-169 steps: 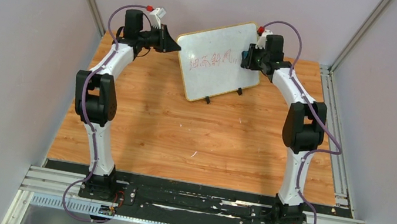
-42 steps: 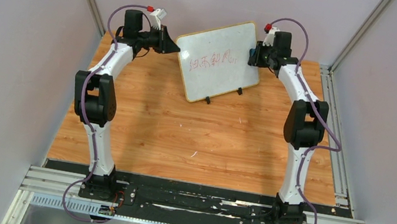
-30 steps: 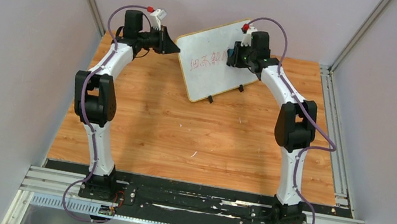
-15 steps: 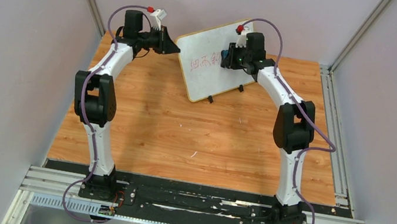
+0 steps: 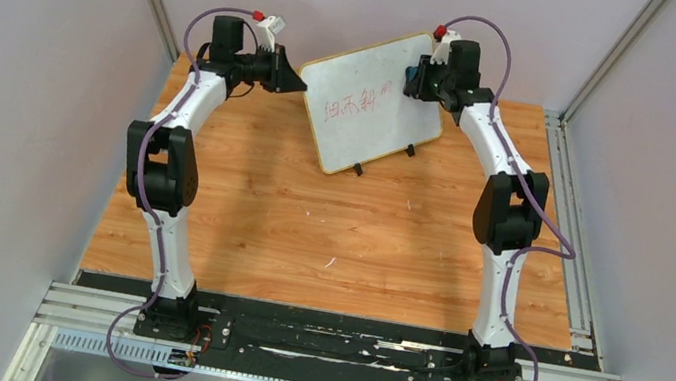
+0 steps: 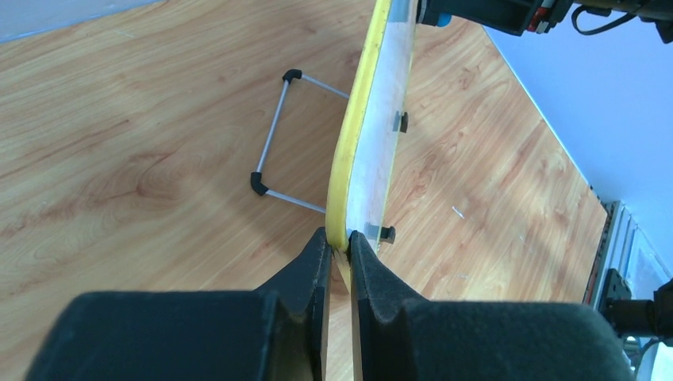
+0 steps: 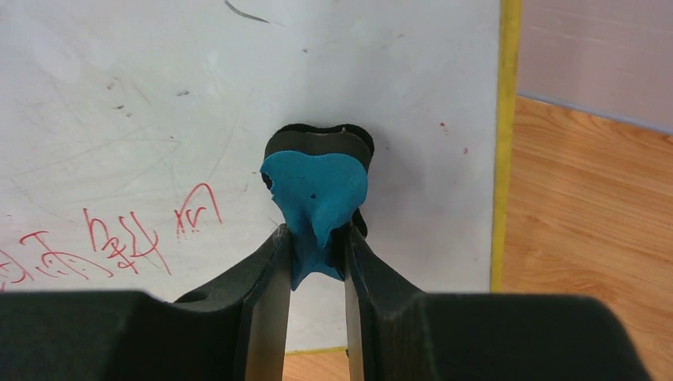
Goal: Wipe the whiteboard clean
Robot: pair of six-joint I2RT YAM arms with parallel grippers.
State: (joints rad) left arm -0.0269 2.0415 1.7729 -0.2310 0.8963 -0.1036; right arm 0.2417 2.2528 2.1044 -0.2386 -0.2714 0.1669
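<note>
The whiteboard (image 5: 366,114) stands tilted on two small black feet at the back of the table, with red handwritten marks (image 5: 352,105) across its middle. My left gripper (image 5: 301,85) is shut on its left edge; the left wrist view shows the jaws pinching the yellow frame (image 6: 349,175). My right gripper (image 5: 411,78) is shut on a blue eraser (image 7: 316,198), pressed against the board's upper right part, to the right of the red marks (image 7: 119,238).
A thin wire stand (image 6: 274,143) props the board from behind. Grey walls close in at the back and on both sides. A metal rail (image 5: 573,216) runs along the table's right edge.
My right gripper swept the eraser left across the board, then back to the upper right. The rightmost red marks are gone. The left gripper has kept its hold.
</note>
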